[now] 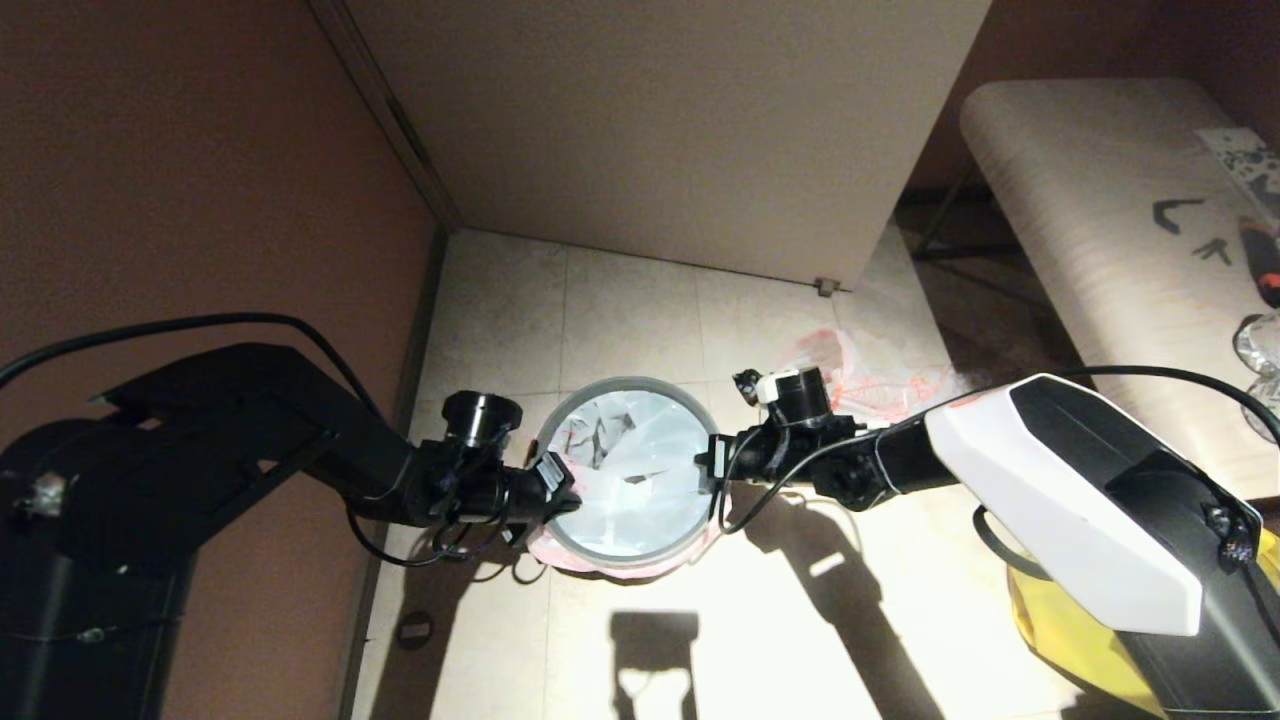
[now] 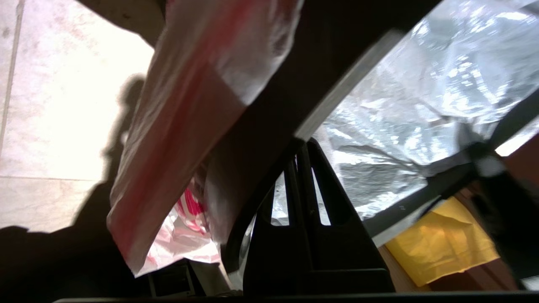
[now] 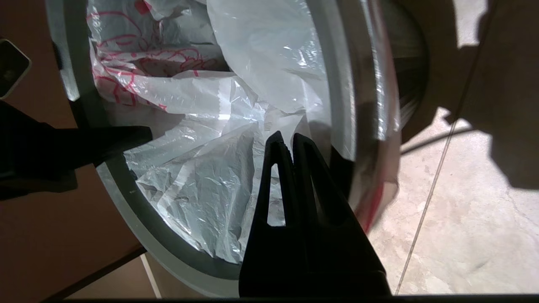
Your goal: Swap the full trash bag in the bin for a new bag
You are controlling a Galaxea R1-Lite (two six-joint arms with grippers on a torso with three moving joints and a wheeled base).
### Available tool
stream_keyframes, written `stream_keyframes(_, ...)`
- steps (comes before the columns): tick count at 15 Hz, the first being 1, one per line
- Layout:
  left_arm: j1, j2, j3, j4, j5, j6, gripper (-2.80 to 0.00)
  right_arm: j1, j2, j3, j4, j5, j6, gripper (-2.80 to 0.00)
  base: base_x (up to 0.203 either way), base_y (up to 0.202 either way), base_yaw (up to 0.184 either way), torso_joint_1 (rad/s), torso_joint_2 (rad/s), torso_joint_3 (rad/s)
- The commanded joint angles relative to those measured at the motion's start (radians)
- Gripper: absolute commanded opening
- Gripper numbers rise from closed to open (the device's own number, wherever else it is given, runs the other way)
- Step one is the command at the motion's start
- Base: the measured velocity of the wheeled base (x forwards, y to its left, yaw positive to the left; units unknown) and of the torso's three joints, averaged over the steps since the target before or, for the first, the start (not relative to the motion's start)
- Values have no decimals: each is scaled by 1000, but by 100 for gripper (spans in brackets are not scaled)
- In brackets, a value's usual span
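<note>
**New bag sits between two closed claws, one at each side of the rim**

New bag point(image 1: 640, 470), thin translucent white plastic with a pinkish-red edge, lies crumpled inside the small round bin point(image 1: 620, 382). Its edge is folded out over the thin grey hoop on the side nearest me.

My left gripper point(image 1: 558, 484) is at the hoop's left side and my right gripper point(image 1: 712, 460) at its right, facing each other straight across the opening. The liner's mouth lies between them. Both claws are pressed together. In the wrist views each pair of tips reaches just inside the hoop over the film, and I can't make out any plastic caught between them.

Each arm is nearest its own half of the rim, so I'd judge the seating should be worked outward from both sides.

The lumpy, red-printed full trash bag point(image 1: 880, 375) lies on the floor tiles point(image 1: 620, 300) behind my right arm, well clear of the bin.
</note>
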Motion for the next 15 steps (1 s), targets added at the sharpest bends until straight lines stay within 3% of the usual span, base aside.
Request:
stream_keyframes(1, -2, 13, -3, -2, 0, -5, -280, 14, -43, 4, 2, -2, 1, -280, 0, 0, 0, 0, 0, 0)
stream_keyframes(3, -3, -7, -1, 1, 3, -5, -280, 34, -94, 9, 22, -46, -1, -280, 0, 0, 0, 0, 0, 0)
stream_keyframes(6, -27, -171, 42, 7, 39, 0, -280, 50, -222, 15, 112, -189, -27, -280, 0, 0, 0, 0, 0, 0)
stream_keyframes(8, -56, -316, 74, 16, 109, 23, -280, 33, -297, 17, 217, -348, -103, -280, 0, 0, 0, 0, 0, 0)
stream_keyframes(10, -99, -459, 81, 83, 201, 75, -280, -10, -350, 22, 284, -480, -171, -280, 0, 0, 0, 0, 0, 0)
stream_keyframes(11, -130, -522, 78, 131, 280, 115, -280, -31, -382, 31, 301, -524, -176, -280, 0, 0, 0, 0, 0, 0)
stream_keyframes(13, -184, -650, 80, 214, 411, 186, -280, -70, -461, 91, 332, -568, -189, -280, 0, 0, 0, 0, 0, 0)
stream_keyframes(15, -237, -774, 87, 315, 518, 213, -280, -92, -548, 182, 343, -609, -195, -280, 0, 0, 0, 0, 0, 0)
